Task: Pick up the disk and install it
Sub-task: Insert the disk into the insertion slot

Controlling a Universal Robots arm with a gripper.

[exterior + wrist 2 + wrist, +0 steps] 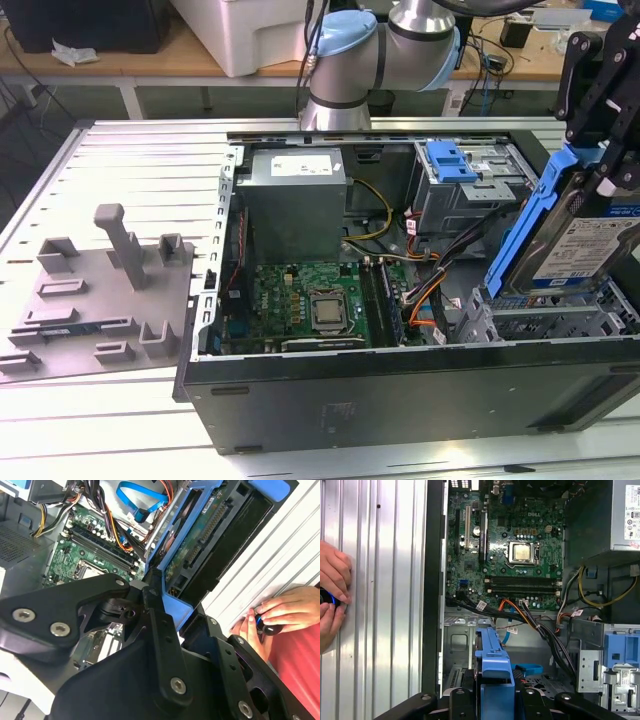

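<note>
One gripper (600, 170) around the tilted disk (590, 252) above the case (400, 400).

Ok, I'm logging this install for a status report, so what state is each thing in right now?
disk: held tilted above the bay at the exterior view's right, not seated.
gripper: shut on the disk's blue carrier.
computer case: lying on its side, panel off.
blue caddy: around the disk, in the gripper.
processor: bare, no cooler.
hands: holding a small black device beside the case.
</note>
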